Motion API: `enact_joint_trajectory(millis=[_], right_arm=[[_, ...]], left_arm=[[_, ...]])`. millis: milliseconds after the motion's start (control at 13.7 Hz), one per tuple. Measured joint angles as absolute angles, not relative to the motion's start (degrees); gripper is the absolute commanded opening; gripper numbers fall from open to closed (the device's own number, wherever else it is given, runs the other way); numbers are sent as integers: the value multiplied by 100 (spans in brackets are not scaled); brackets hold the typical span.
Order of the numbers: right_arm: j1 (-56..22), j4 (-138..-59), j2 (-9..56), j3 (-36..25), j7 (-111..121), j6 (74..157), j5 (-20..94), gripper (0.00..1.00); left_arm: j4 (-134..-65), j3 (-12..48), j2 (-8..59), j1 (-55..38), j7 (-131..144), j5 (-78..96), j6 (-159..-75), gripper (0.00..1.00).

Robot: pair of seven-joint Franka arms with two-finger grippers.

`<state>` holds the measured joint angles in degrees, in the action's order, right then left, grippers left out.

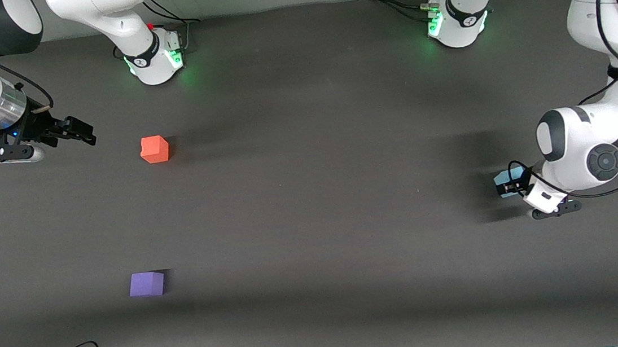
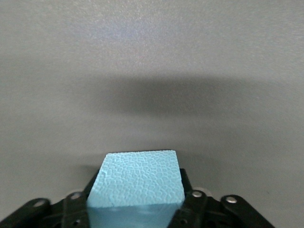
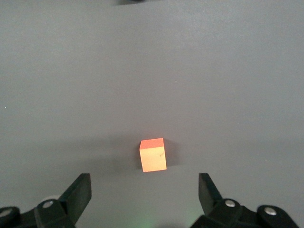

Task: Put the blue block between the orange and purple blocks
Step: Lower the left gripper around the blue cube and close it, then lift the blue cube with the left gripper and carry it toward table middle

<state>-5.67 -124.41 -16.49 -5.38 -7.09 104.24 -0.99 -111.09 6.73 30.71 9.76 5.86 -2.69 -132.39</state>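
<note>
Closest to the front camera, the small violet-purple matte cube [image 1: 146, 284] sits alone on the dark grey table [image 1: 312, 207], toward the right arm's end. Farther up the table, at the left arm's end, the left gripper [image 1: 515, 182] is down low with its fingers closed on the small light sky-blue foam cube [image 1: 505, 182]; from the left wrist camera that blue cube [image 2: 137, 185] fills the space between the black fingers, its pebbled top face showing. Whether the cube rests on the table or hangs just above it I cannot tell. Farther again, the small orange-red matte cube [image 1: 155, 149] stands at the right arm's end, well apart from the purple one. Beside it the right gripper [image 1: 85, 134] waits in the air with its fingers [image 3: 78, 192] spread wide, holding nothing; its wrist camera looks onto the orange cube [image 3: 153, 155].
</note>
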Motion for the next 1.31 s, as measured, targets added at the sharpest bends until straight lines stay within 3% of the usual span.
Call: enact_joint_trajectory(millis=[292, 803, 1022, 1315], right_arm=[[-567, -12450, -1653, -538, -709, 10460, -99, 100], [-747, -12453, -1658, -512, -709, 10546, -99, 100], [-746, -12454, -1658, -515, -709, 10576, -99, 100], [-746, -12456, -1658, -518, -709, 10579, -99, 100]], left_arm=[[-10780, 702, 2412, 976, 586, -264, -12154, 13], [-8664, 736, 1890, 965, 581, -104, -9524, 14], [-8145, 1000, 1891, 887, 766, -55, -9222, 15], [-7943, 1738, 2045, 220, 2701, -11, -9263, 15]])
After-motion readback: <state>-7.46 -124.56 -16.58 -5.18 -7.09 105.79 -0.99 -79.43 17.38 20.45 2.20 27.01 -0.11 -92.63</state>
